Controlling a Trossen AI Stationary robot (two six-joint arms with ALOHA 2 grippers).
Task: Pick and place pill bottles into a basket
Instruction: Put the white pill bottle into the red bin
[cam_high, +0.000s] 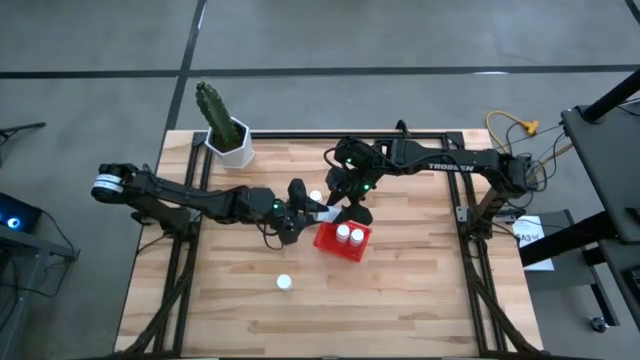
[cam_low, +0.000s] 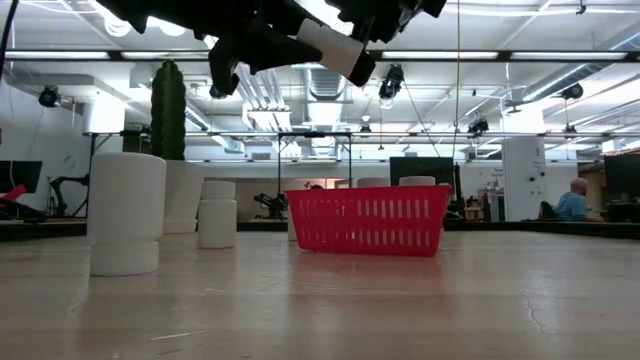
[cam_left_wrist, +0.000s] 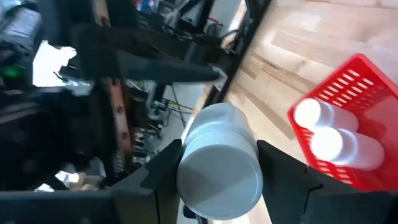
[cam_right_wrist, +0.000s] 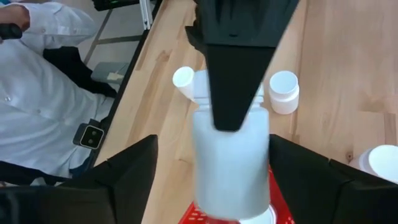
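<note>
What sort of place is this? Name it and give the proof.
Probably a robotics lab in an open industrial hall: a grey concrete floor surrounds the wooden slatted table, with exposed ceiling strip lights and a seated person beyond.

Two dark jointed arms, green indicator lights mid-arm, white "TROSSEN" lettering on the right, pale left-base band.

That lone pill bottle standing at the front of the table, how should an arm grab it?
Take the lone bottle across its round sides above the cap, coming straight down from above. It stands upside down with bare wood all round, so either tool should fit.
</note>
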